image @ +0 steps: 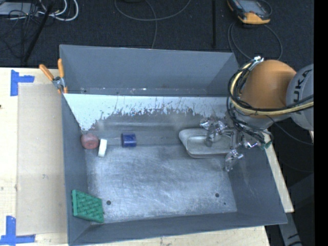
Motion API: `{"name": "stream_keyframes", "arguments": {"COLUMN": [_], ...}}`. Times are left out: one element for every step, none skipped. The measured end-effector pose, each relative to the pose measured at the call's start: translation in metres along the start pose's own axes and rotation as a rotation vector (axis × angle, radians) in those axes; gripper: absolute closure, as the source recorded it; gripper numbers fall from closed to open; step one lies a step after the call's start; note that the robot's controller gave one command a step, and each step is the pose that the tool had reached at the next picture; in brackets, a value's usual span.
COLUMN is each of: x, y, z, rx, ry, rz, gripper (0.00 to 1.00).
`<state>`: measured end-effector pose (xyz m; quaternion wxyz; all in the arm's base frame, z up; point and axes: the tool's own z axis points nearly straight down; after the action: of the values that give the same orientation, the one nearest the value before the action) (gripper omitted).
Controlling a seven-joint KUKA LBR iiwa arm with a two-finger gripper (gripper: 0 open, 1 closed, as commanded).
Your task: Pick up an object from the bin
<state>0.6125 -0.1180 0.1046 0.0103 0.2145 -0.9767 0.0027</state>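
Grey dish [193,141], shallow, lies near the right wall of the bin [143,70], toward the back. The gripper [223,143] is over its right end; open or closed, cannot tell. Probably rigid, light, smooth and slippery. Best hold: pinch across the raised rim.

Dark carpeted floor [102,27], loose cables [66,6] trailing across it, orange-rimmed device [249,9] near the top
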Motion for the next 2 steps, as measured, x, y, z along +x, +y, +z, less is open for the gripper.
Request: {"name": "stream_keyframes", "arguments": {"x": [-0.0053, -0.0055], "y": [0.0033, 0.0087], "z": [0.0002, 0.0002], "rx": [0.009, -0.003], "ry": [0.012, 0.015], "rz": [-0.021, 0.100], "gripper": [0.00, 0.00]}}
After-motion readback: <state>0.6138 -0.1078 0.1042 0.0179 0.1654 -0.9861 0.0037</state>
